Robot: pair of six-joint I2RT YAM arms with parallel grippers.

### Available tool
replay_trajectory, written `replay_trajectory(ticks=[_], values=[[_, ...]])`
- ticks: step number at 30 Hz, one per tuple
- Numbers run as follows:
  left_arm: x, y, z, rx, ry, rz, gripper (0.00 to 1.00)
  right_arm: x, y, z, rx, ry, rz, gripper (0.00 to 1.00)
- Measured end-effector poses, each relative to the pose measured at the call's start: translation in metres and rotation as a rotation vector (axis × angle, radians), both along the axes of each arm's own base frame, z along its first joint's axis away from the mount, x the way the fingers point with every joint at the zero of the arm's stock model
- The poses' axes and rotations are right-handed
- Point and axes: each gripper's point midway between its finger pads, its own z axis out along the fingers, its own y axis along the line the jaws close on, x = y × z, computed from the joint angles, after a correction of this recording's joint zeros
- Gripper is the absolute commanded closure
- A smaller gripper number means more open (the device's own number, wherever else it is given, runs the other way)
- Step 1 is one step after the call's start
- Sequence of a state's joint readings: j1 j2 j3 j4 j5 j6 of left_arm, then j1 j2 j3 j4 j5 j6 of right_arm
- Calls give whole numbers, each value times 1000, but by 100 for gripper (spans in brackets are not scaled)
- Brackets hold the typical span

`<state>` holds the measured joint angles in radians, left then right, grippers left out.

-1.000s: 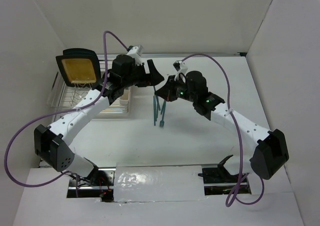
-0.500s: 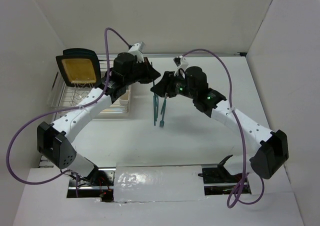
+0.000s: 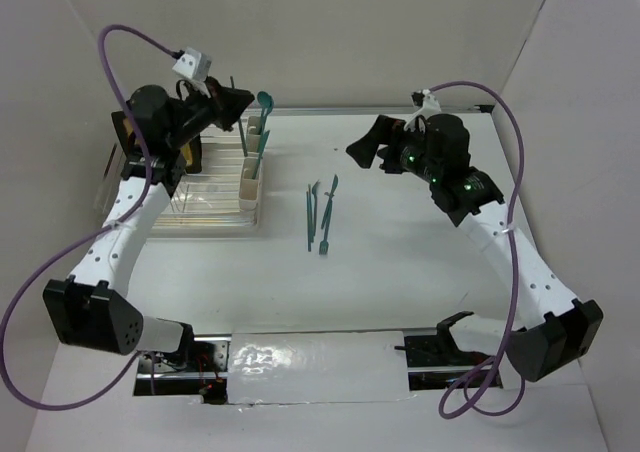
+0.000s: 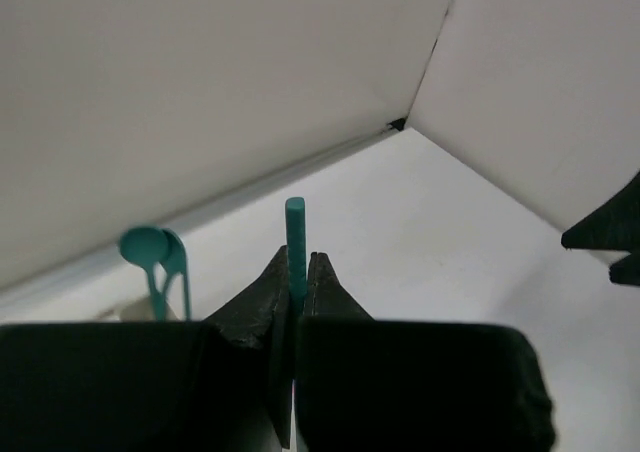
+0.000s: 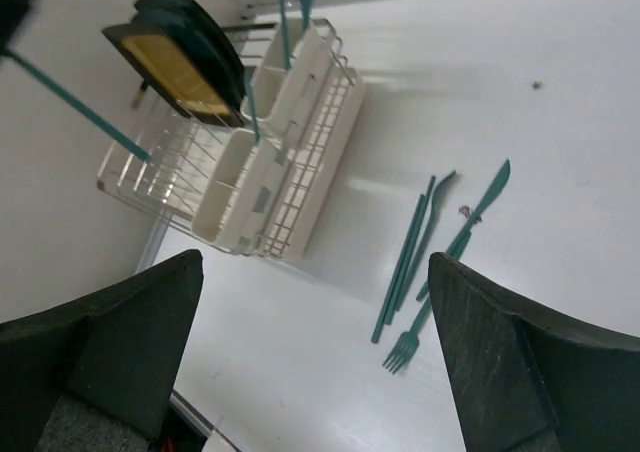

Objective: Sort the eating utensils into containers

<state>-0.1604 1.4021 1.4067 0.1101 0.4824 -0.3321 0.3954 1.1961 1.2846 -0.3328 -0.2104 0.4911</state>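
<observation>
Utensils first: one teal handle (image 4: 295, 232) sits pinched between the closed fingers of the left gripper (image 4: 297, 264). Its blunt tip pokes up above the fingers, long axis steeply across them, the rest hanging down toward the rack. The working end is hidden, so spoon, fork or knife, I cannot tell. That gripper hangs high over the far-left corner, just above the containers (image 3: 250, 169), a cream row along the right side of the clear rack (image 3: 215, 219). Two spoons (image 3: 263, 100) stand upright in the compartments, bowls up. A yellow plate (image 5: 180, 67) with a black rim stands on edge in the rack.

Over on the right, the right gripper (image 5: 310, 260) is spread wide with nothing in it, raised toward the far edge. Mid-worktop lies the loose cluster (image 3: 318, 217), slim and teal, axes running far edge to near edge, nearly parallel; a knife (image 5: 480, 207) and a fork (image 5: 410, 340) show among them, tines nearward. White worktop (image 3: 420, 272) shows between cluster and rack and out to the right edge.
</observation>
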Motion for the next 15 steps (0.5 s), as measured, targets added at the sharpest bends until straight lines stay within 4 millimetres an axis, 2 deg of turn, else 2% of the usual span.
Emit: replay_trajectory(ticks=[2, 4, 6, 10, 15], values=[[-10, 6, 9, 40, -115, -23, 100, 2, -2, -19, -13, 39, -8, 0], [-20, 7, 8, 73, -190, -47, 100, 5, -1, -43, -34, 92, -7, 0], [-22, 6, 5, 103, -247, -64, 100, 9, 1, -63, -55, 138, -7, 0], [-4, 10, -5, 138, -289, -63, 100, 15, 0, -94, -92, 204, -20, 0], [31, 20, -20, 150, -282, -36, 100, 20, -5, -106, -122, 227, -56, 0]])
